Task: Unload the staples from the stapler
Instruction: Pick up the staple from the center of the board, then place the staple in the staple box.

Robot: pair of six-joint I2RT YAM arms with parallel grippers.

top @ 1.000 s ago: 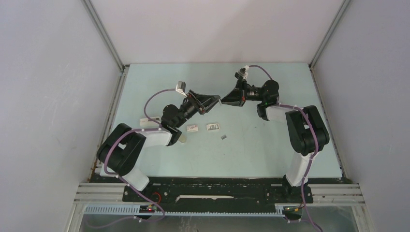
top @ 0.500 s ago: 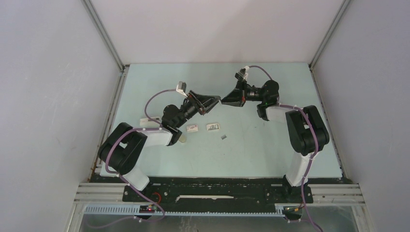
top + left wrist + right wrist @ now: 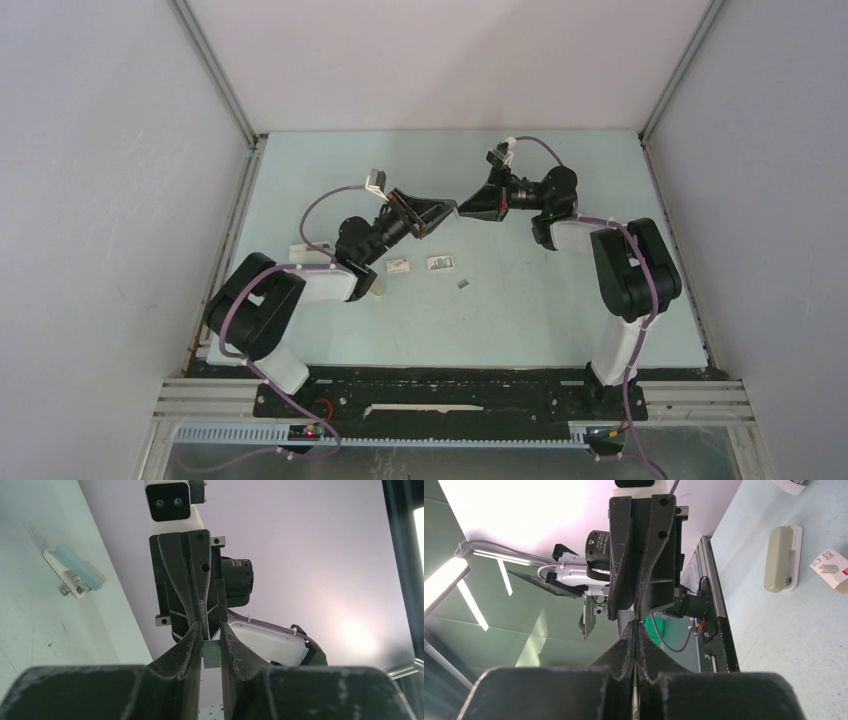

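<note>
**Desk:** How are the arms posed?

**Photographer:** Both reach over the middle of the bench (image 3: 540, 290), tip to tip. The left hand (image 3: 211, 627) aims toward 3 o'clock and the right hand (image 3: 635, 626) toward 9.

**Desk:** And the staples?

**Photographer:** The staples (image 3: 212, 654), a grey strip, are pinched in the left hand. Their long axis lies across the line to the right hand (fingers pressed together at the strip's end; its grip is unclear). The stapler (image 3: 781, 557) lies on the bench.

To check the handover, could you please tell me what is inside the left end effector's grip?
A short grey strip of staples is pinched in the left end effector. Its fingers cover the strip's sides, so its full length cannot be seen.
</note>
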